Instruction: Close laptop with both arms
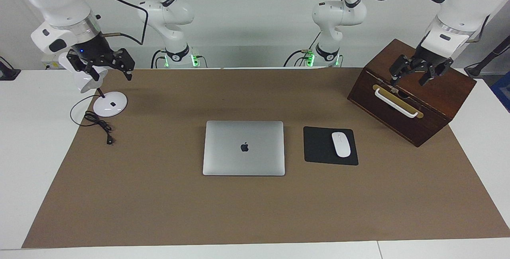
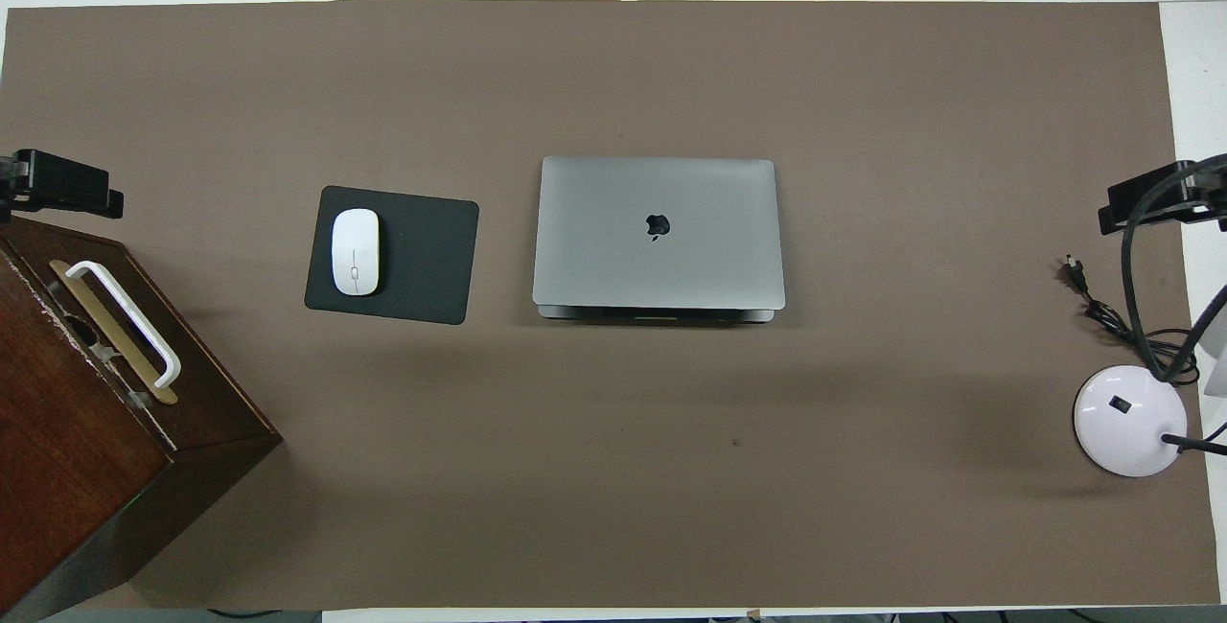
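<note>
The silver-grey laptop (image 1: 244,159) lies in the middle of the brown mat with its lid down and the dark apple logo up. In the overhead view the laptop (image 2: 658,259) shows a thin dark strip of its base along the edge nearer the robots. My left gripper (image 1: 418,71) hangs open and empty over the wooden box; it also shows in the overhead view (image 2: 59,184). My right gripper (image 1: 101,63) hangs open and empty over the lamp's base; it also shows in the overhead view (image 2: 1150,199). Both are well away from the laptop.
A black mouse pad (image 1: 316,147) with a white mouse (image 1: 341,144) lies beside the laptop toward the left arm's end. A dark wooden box (image 1: 442,95) with a white handle stands there too. A white desk lamp's base (image 1: 110,104) and its black cable (image 1: 99,125) sit at the right arm's end.
</note>
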Robot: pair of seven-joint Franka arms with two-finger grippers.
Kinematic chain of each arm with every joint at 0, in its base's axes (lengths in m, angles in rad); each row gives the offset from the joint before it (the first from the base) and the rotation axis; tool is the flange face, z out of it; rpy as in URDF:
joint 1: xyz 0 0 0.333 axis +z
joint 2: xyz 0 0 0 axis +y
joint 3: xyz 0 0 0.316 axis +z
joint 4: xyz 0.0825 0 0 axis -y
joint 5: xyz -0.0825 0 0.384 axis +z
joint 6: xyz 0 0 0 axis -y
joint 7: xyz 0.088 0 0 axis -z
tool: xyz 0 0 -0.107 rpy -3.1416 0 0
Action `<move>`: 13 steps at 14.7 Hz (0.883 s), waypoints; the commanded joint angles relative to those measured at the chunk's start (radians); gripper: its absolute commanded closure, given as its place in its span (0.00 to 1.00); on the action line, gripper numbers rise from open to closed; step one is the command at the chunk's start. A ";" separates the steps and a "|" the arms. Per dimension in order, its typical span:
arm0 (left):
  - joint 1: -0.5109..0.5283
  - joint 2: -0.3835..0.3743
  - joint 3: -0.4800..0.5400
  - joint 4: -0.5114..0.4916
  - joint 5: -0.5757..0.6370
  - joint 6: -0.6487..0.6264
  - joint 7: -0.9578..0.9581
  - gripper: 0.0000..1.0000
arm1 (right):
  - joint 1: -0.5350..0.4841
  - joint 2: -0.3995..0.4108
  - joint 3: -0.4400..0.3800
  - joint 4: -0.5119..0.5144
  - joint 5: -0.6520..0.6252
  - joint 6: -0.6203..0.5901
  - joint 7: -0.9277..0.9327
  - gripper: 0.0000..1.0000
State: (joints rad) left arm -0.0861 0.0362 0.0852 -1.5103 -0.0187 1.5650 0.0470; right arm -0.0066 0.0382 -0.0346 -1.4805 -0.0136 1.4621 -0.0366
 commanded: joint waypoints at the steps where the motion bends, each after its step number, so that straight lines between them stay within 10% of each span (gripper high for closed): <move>1: 0.025 0.008 -0.013 0.018 0.031 -0.011 0.010 0.00 | 0.010 0.008 -0.016 0.016 0.007 -0.011 0.007 0.00; 13: 0.031 0.001 -0.016 0.016 0.029 -0.014 0.011 0.00 | 0.010 0.017 -0.015 0.016 0.006 0.001 0.017 0.00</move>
State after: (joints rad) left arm -0.0679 0.0361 0.0816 -1.5103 -0.0061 1.5650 0.0470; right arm -0.0051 0.0412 -0.0406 -1.4803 -0.0136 1.4624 -0.0365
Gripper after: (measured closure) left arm 0.000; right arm 0.000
